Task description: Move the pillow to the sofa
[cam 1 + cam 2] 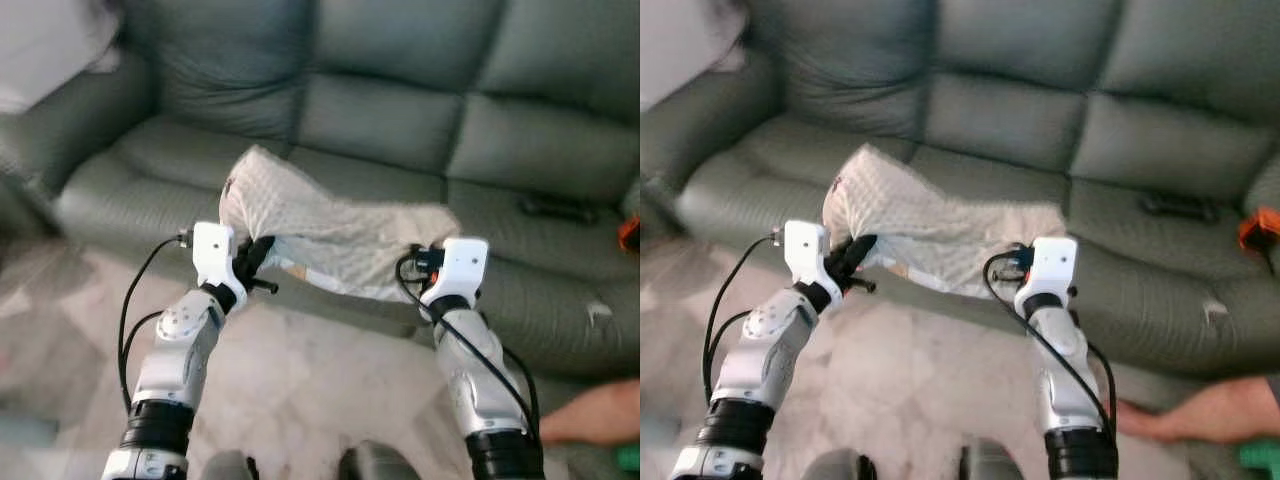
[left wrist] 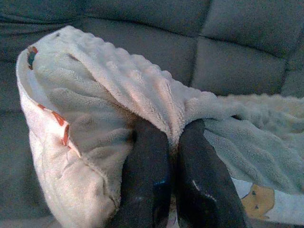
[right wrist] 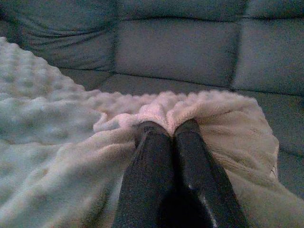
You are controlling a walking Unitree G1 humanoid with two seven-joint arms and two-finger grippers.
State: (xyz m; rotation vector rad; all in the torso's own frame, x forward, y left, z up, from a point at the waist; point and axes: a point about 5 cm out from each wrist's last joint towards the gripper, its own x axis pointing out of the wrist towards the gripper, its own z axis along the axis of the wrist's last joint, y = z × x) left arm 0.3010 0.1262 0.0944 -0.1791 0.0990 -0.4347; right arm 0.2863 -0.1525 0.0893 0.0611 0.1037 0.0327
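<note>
A soft, cream-white pillow [image 1: 320, 235] of bobbled fleece, limp and crumpled rather than plump, hangs stretched between the two grippers over the front edge of a grey-green leather sofa [image 1: 400, 130]. Its upper surface is covered in small raised dots; the underside is smoother plush, with a printed panel showing a small orange-brown figure and an edge trimmed with orange-red marks. Its far left corner stands up in a peak above the seat cushion, and the middle sags across the seat's front lip.

The left gripper [image 2: 173, 135] pinches a fold of the fleece, its two long black fingers [image 2: 147, 175] pressed close together with the fabric bunched between their tips. The right gripper [image 3: 172, 127] does the same at the pillow's other end, its glossy black fingers [image 3: 142, 180] nearly touching and a ridge of plush gathered over them. Both silver arms reach forward from below, with black cables looping along them.

The sofa is broad and padded, with smooth, slightly creased panels divided by deep seams. A dark, flat, oblong object [image 1: 556, 208] lies on the right seat cushion, and something small and orange [image 1: 630, 233] sits at the far right edge. The floor [image 1: 330, 370] in front is pale, mottled stone. A person's hand [image 1: 590, 415] rests low at the right.
</note>
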